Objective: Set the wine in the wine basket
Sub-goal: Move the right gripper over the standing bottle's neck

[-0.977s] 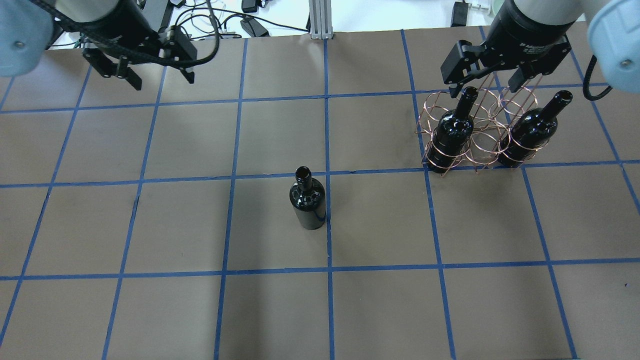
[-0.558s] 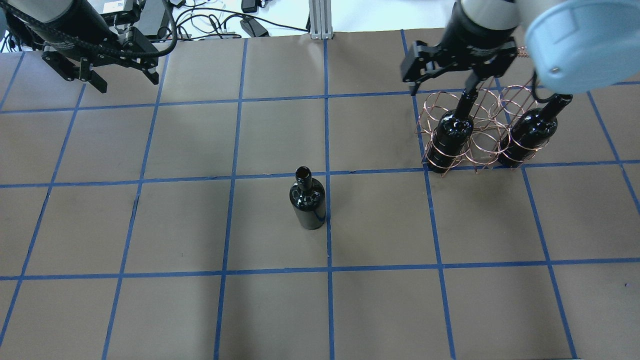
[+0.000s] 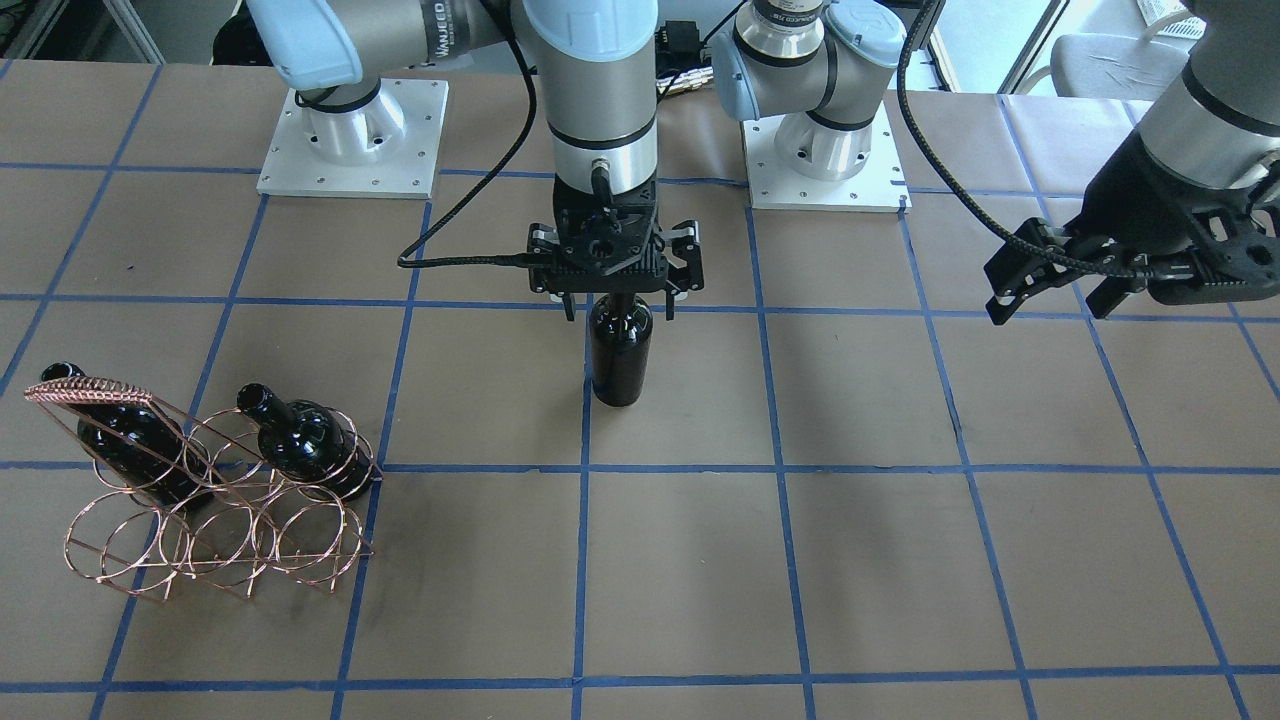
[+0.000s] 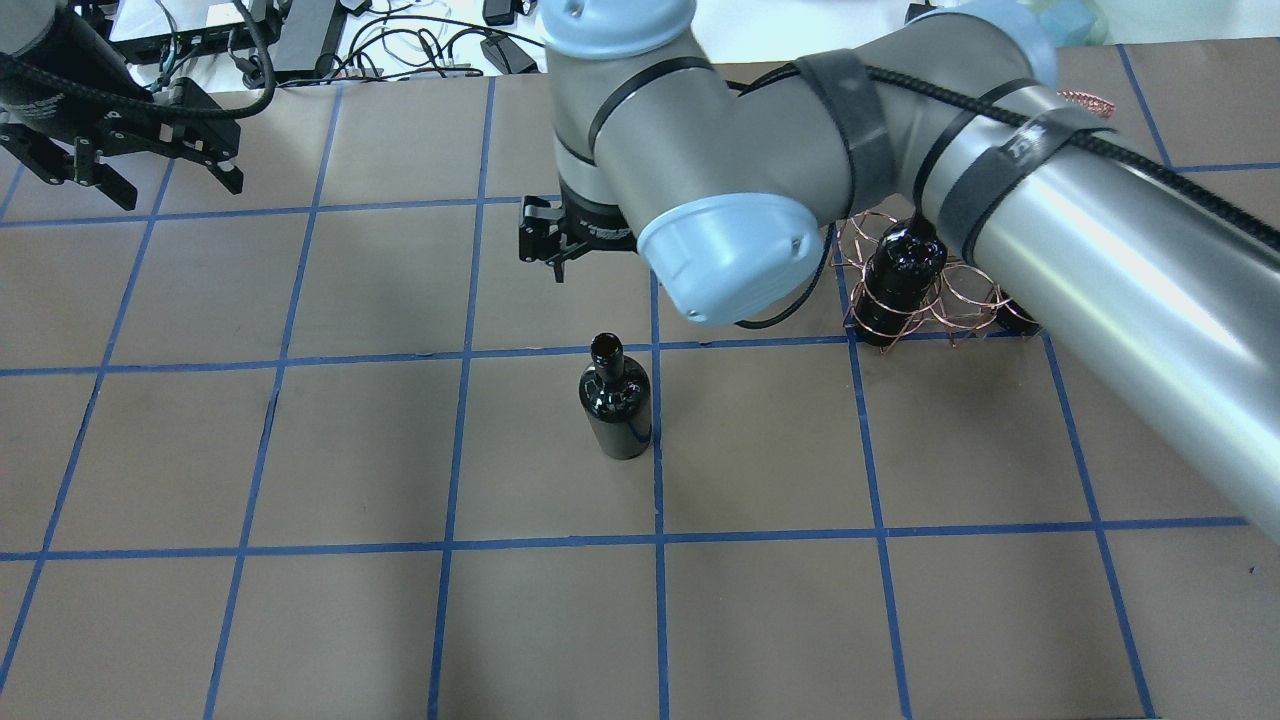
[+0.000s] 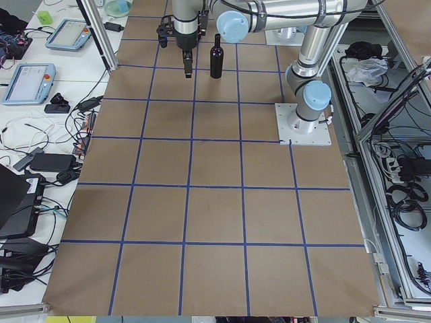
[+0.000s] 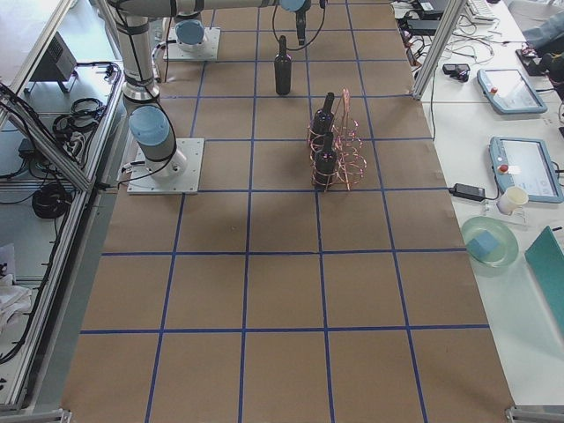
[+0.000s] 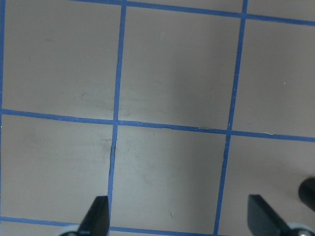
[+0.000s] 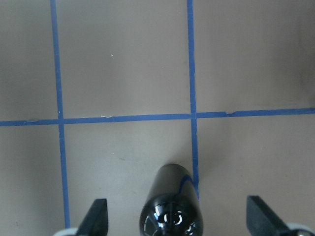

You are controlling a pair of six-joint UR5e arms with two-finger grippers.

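A near-black wine bottle (image 3: pixel 620 350) stands upright mid-table, also in the overhead view (image 4: pixel 615 400). My right gripper (image 3: pixel 617 303) hangs open beside its neck, a finger on either side, not touching. In the right wrist view the bottle (image 8: pixel 172 206) sits between the open fingertips (image 8: pixel 98 216). The copper wire wine basket (image 3: pixel 95 393) stands on my right side, partly hidden under my right arm in the overhead view (image 4: pixel 955 300). It holds two more bottles (image 3: pixel 125 435) (image 3: pixel 300 435). My left gripper (image 4: pixel 180 190) is open and empty at the far left.
My right arm's elbow and forearm (image 4: pixel 1000 200) stretch across the right half of the table above the basket. Cables and boxes (image 4: pixel 430 45) lie past the far edge. The brown table (image 3: pixel 900 560) has a blue tape grid.
My right arm has swung from over the basket to the middle, beside the standing bottle. My left gripper has drifted further left. No bottle has moved.
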